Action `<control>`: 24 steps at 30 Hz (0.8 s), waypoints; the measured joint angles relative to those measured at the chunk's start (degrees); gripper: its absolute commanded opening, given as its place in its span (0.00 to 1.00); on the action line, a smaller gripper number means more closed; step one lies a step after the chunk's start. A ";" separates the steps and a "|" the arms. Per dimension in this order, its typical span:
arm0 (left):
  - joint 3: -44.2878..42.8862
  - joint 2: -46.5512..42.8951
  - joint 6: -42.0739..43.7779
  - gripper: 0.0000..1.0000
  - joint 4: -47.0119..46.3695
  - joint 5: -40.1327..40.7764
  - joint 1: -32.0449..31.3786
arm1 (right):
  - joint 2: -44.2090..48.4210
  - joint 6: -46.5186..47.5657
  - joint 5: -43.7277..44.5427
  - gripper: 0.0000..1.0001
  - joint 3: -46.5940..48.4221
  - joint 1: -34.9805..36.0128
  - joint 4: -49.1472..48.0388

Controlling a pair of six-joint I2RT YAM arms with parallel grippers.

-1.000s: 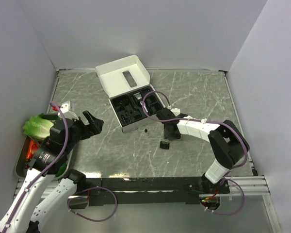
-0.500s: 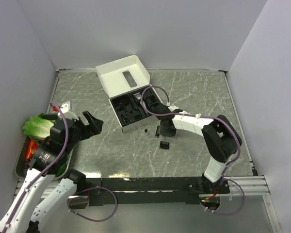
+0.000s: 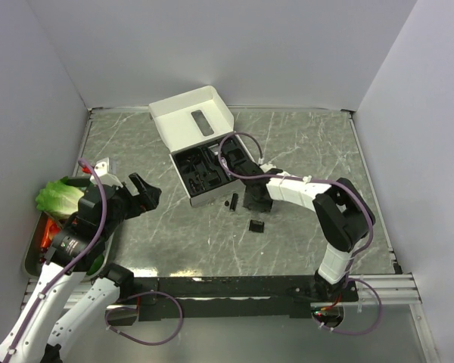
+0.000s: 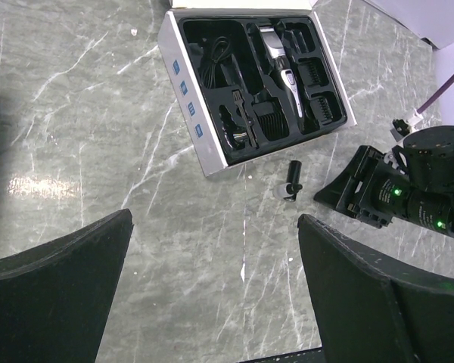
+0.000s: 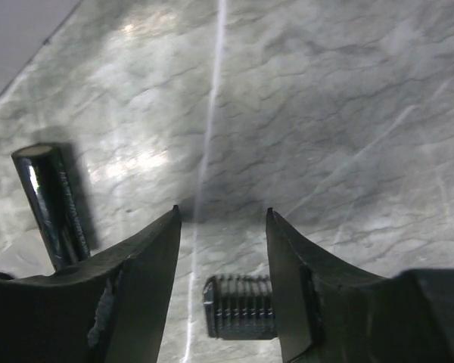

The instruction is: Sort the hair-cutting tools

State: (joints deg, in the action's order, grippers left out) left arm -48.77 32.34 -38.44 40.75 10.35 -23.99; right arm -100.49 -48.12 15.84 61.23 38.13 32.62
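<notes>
Clipper [image 4: 284, 72]: slim, black and silver, laid in the black insert of the white box [image 4: 180, 76] near the table's [image 3: 303, 144] far edge.
Markings: blue squares on the box's side, too small to be read.
Black cylinder [image 4: 293, 178]: laid on the table just beside the box.
Right gripper [image 5: 222, 214]: jaws parted, nothing held.
Left gripper [image 4: 216, 219]: spread wide, nothing held.

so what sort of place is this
Most likely a robotics lab test cell, not a barber's: plain white walls enclose a marble-patterned table, the left arm and right arm are bolted at its near edge, and a hair clipper sits in a white box.
</notes>
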 measured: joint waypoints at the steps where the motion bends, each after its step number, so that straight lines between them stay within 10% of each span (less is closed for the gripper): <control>1: 0.00 0.00 0.00 0.97 0.00 0.00 0.00 | -0.02 0.00 -0.50 0.59 0.31 0.15 0.02; 24: -0.17 0.00 -0.13 0.97 0.76 0.07 0.00 | -10.05 -0.42 -5.57 0.57 15.76 1.88 -3.10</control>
State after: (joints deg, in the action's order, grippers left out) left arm -48.95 32.34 -38.57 41.52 10.41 -23.99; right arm -110.54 -48.53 10.26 76.99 40.01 29.52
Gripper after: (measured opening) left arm 0.969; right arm 0.588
